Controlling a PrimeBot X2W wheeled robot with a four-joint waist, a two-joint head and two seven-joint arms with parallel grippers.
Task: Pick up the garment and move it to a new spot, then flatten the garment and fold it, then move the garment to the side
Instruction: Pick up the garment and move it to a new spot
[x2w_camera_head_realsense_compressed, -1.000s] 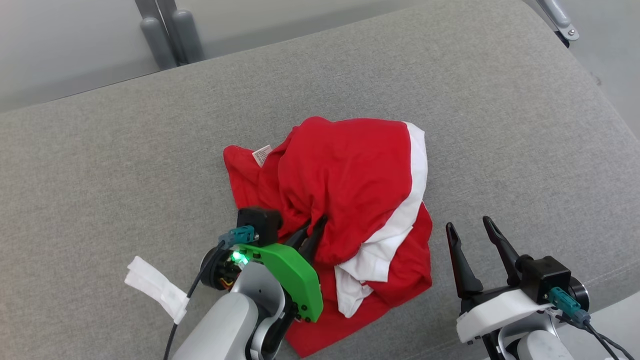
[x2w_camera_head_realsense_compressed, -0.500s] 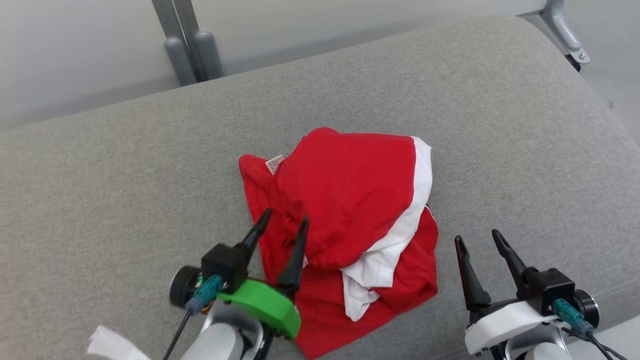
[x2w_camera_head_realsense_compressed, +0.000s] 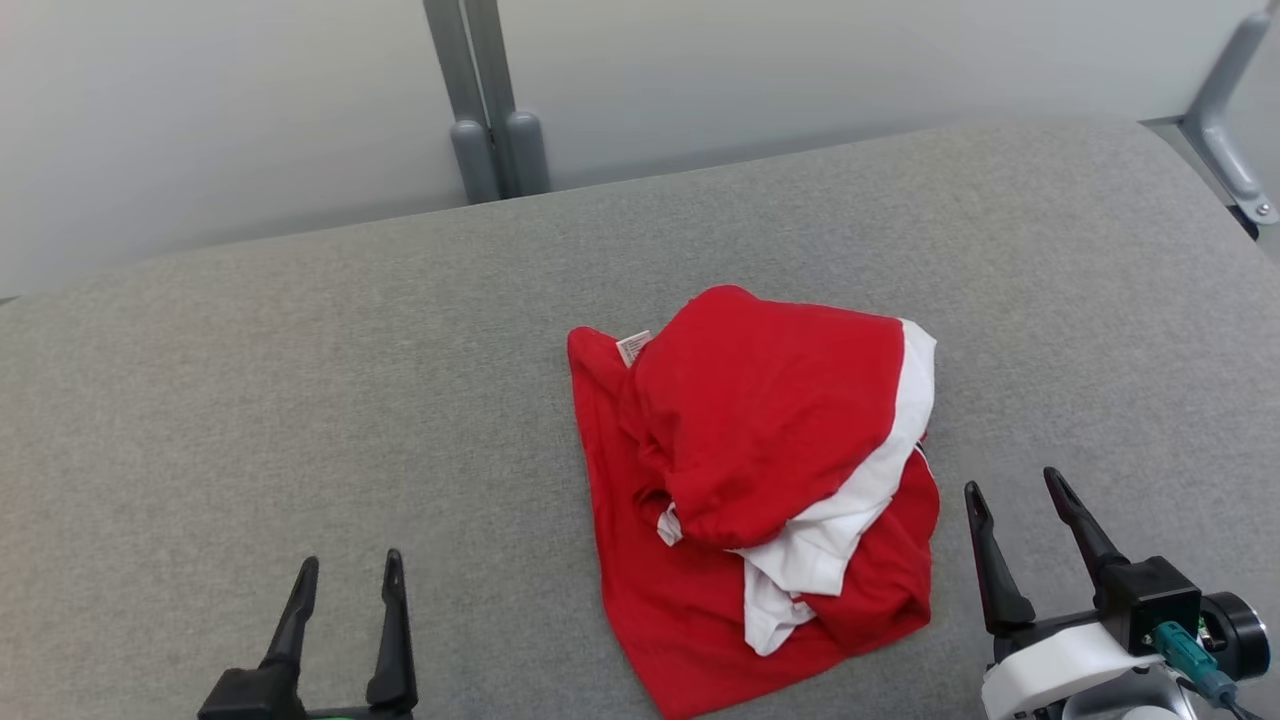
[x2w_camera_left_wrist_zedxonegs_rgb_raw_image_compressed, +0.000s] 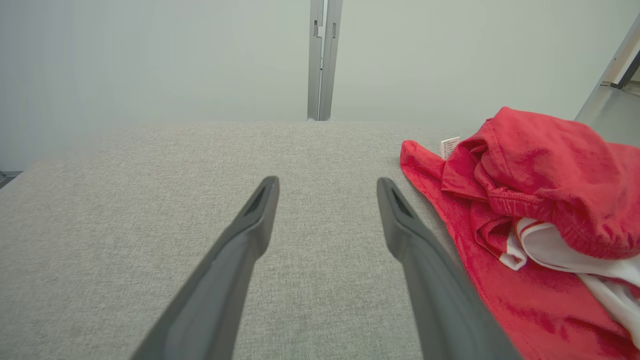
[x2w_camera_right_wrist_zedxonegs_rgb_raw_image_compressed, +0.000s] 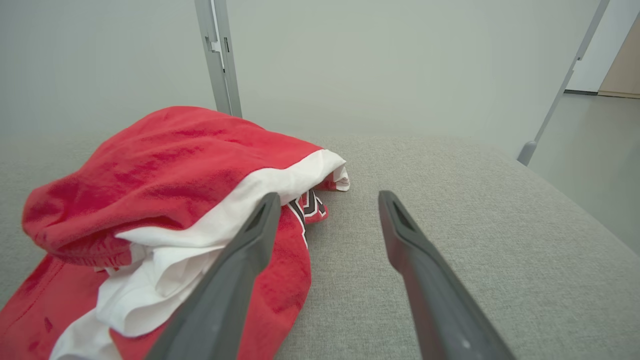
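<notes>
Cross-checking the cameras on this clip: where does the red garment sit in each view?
Head view: garment right of centre, lower half.
Left wrist view: garment along the right edge.
Right wrist view: garment on the left, middle to bottom.
Shared landmark: the grey post standing behind it.

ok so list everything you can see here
crumpled red and white fabric garment: one, red with white panels, heaped right of centre
small white label: one, white, at the garment's far left edge
grey fabric cushion: one, grey, under everything
grey metal posts: two, grey, side by side behind the cushion
left gripper: one, dark fingers, open, near left, apart from the garment
right gripper: one, dark fingers, open, near right, beside the garment
</notes>
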